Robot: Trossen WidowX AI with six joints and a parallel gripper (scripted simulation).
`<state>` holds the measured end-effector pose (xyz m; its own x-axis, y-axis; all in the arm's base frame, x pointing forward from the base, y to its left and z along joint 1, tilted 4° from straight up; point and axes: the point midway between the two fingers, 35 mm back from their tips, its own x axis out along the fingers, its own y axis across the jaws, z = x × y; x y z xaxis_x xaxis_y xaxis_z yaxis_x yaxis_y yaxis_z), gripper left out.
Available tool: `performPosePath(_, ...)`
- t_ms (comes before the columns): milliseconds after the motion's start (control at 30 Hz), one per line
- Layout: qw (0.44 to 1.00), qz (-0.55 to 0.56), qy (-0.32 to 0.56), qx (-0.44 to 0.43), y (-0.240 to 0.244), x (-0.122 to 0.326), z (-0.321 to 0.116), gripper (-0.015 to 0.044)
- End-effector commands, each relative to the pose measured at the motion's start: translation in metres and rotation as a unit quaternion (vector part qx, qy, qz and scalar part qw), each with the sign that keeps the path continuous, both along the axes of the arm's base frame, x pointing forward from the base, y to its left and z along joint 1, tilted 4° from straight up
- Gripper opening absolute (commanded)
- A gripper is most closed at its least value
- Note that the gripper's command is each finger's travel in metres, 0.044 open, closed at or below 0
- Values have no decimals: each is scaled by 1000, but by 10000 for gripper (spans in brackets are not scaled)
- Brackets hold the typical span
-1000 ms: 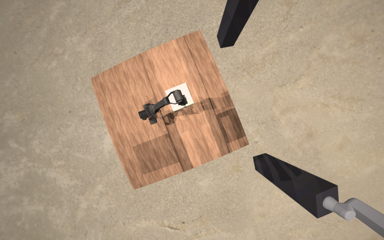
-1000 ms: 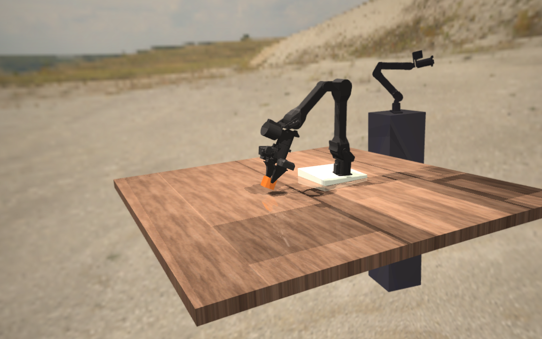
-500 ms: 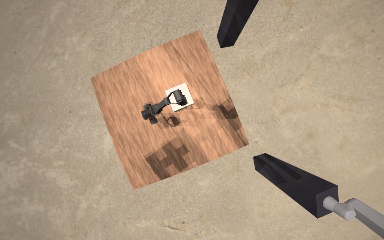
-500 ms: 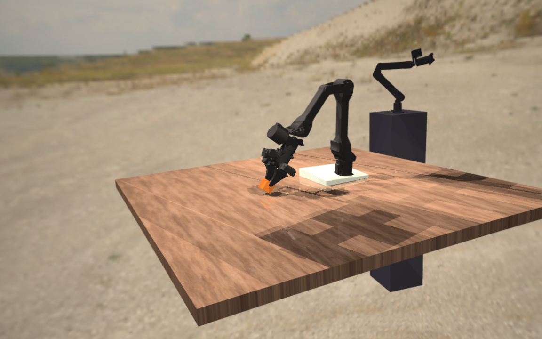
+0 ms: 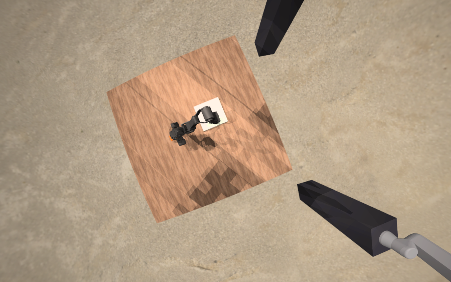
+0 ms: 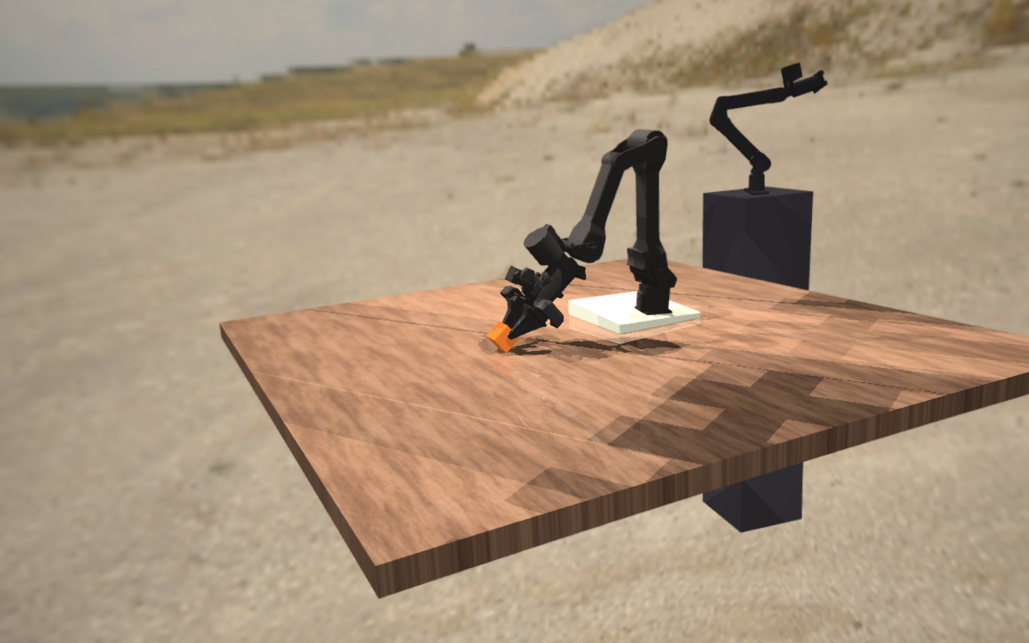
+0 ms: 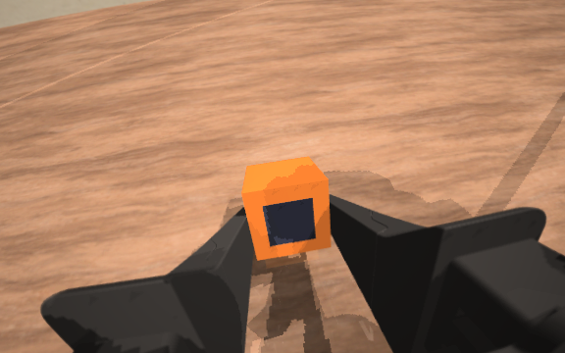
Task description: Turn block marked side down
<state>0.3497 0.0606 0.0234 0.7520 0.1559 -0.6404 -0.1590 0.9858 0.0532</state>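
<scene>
Orange block (image 5: 171, 139) (image 6: 501, 337) (image 7: 286, 211), tilted (dark-marked).

white base slab (image 5: 216, 102) (image 6: 602, 312): obstacle, inboard of worktop edges | near left corner, exterior view: low passage unobstructed

I see bright daylight, hard, jagged shadows across the worktop (image 5: 157, 105) (image 6: 422, 415) (image 7: 116, 123), and a softly blurred background in the exterior view.

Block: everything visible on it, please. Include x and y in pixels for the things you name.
The block (image 5: 171, 139) (image 6: 499, 337) (image 7: 286, 208) is a small orange cube with crisp edges, plastic or painted by the look. One face carries a dark navy square, turned toward the wrist camera. The claw (image 6: 508, 334) (image 7: 286, 207) grips it by two opposite sides. It sits tilted, low over the table (image 6: 390, 399); whether its lowest edge touches, I can't tell.
</scene>
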Motion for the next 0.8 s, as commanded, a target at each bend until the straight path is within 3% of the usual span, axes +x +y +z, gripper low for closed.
performPosePath(0, 1000, -4, -18, 4, -1, -5, -4, 0)
performPosePath(267, 997, -7, -72, 14, -2, -14, -2, 0)
performPosePath(767, 996, -8, -87, 17, -2, -15, 1, 0)
